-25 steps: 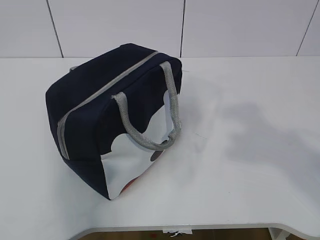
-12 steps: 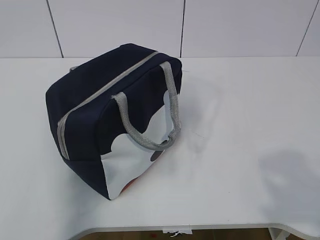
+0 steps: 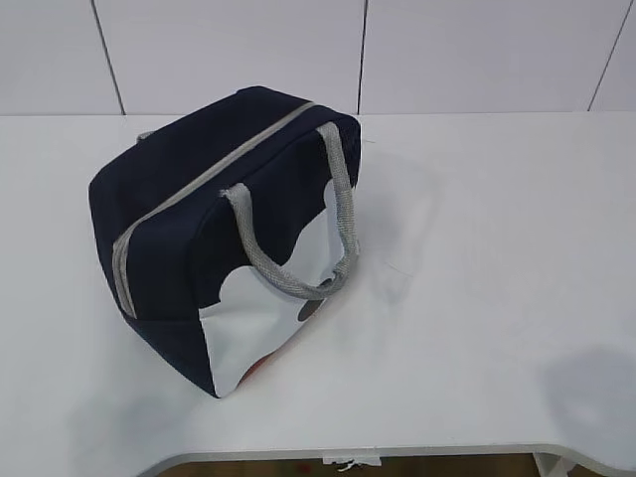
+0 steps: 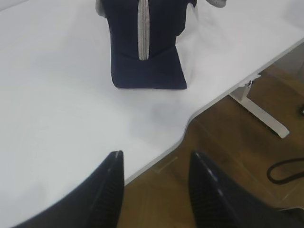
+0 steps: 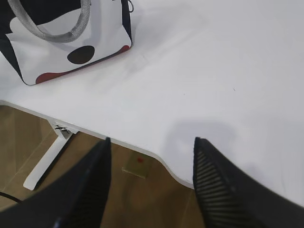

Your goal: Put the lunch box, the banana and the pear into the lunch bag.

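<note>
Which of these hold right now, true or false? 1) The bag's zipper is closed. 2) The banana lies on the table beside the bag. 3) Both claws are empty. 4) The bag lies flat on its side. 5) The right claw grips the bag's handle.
1) True: the grey zipper runs shut along the top of the bag.
2) False: no banana shows in any view, nor pear or lunch box.
3) True: the left claw and right claw stand open with nothing between them.
4) False: the bag stands upright on the table.
5) False: the right claw hangs over the table edge, apart from the handle.
</note>
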Robot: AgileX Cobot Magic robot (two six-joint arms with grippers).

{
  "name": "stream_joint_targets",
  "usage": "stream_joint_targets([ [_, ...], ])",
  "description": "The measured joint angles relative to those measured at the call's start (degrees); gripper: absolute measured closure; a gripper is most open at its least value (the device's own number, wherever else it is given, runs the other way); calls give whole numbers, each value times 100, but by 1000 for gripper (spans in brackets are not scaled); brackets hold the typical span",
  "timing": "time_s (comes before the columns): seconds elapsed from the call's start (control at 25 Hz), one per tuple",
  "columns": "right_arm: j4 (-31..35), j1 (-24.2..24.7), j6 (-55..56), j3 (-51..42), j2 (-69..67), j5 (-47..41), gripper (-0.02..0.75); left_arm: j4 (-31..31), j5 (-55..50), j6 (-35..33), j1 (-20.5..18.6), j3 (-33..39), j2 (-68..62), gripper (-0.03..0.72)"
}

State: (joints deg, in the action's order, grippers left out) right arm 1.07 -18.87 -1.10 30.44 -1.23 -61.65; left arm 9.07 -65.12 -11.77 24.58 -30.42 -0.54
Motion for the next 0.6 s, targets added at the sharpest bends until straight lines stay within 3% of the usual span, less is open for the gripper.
stream_joint_targets([
  [0.6, 132, 0, -26, -185, 214, -376, 305, -613, 111, 716, 0, 25, 0, 348],
])
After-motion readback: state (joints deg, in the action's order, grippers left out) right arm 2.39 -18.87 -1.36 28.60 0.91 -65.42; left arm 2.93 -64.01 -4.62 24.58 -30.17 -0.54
